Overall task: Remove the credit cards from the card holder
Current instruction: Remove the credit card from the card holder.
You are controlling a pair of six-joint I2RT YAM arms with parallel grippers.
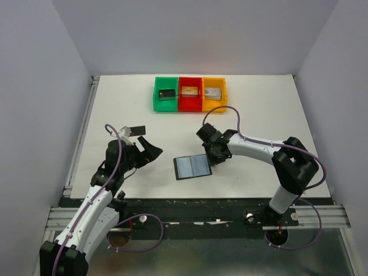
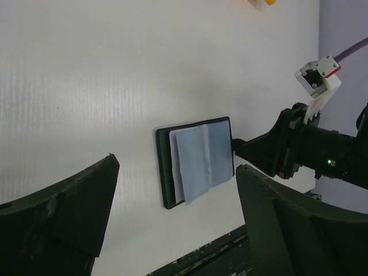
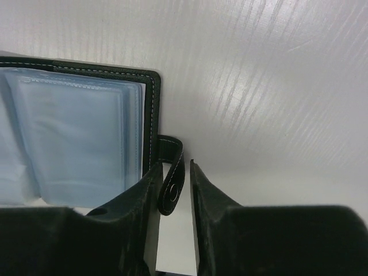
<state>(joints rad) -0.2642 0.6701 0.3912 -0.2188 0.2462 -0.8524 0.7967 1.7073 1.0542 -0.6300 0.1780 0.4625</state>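
We find the card holder (image 1: pixel 192 167) lying open and flat on the worktop (image 1: pixel 259 115), blue-grey faces up, near the front edge and between the two arms. We cannot make out any credit cards in its plastic sleeves (image 3: pixel 75 138); they look pale and cloudy from both wrist views. The right tool (image 1: pixel 214 152) is down at the holder's right edge, its jaws narrowly apart on either side of the snap tab (image 3: pixel 171 175). One of its fingers (image 3: pixel 138 207) is against the tab, while a sliver of worktop shows beside the other, so we judge the tab not yet clamped. The left tool (image 1: pixel 150 149) hangs to the holder's left with jaws wide apart and nothing in them, well clear of it. The step in hand, as we read it, is gripping the holder by its tab to lift and fold it closed. To do it well, we would grip the tab low and squarely, near its root rather than its tip, so the holder does not pivot. We would lift the holder's right half by the tab and fold it to the left, keeping the left tool clear. The sleeves look slippery and floppy, so a gentle fold should serve best.
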